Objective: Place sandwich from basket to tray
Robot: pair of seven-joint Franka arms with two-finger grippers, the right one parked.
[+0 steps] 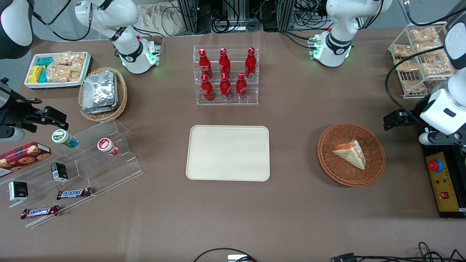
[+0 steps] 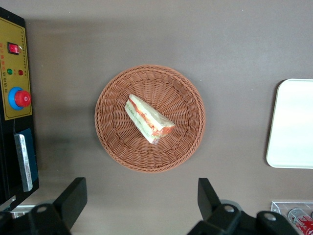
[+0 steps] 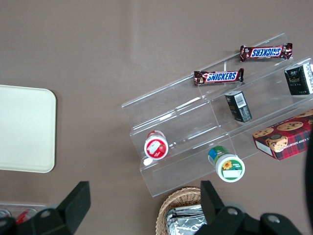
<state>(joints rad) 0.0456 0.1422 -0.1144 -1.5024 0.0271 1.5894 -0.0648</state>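
The sandwich (image 1: 351, 153), a pale bread wedge with red-orange and green filling along its edge, lies inside the round reddish-brown basket (image 1: 327, 160) toward the working arm's end of the table. The cream tray (image 1: 228, 153) sits bare at the table's middle, beside the basket. My gripper (image 1: 391, 122) hangs above the table beside the basket, a little farther from the front camera than the sandwich. In the left wrist view the sandwich (image 2: 148, 119) rests in the basket (image 2: 112, 142), the tray (image 2: 293, 122) shows at the edge, and the gripper (image 2: 142, 188) is open with nothing between its fingers.
A black and yellow control box (image 1: 442, 182) with a red button lies close beside the basket. A rack of red bottles (image 1: 225, 74) stands farther from the front camera than the tray. A wire rack of snacks (image 1: 422, 54) and an acrylic snack stand (image 1: 72, 160) occupy the table's ends.
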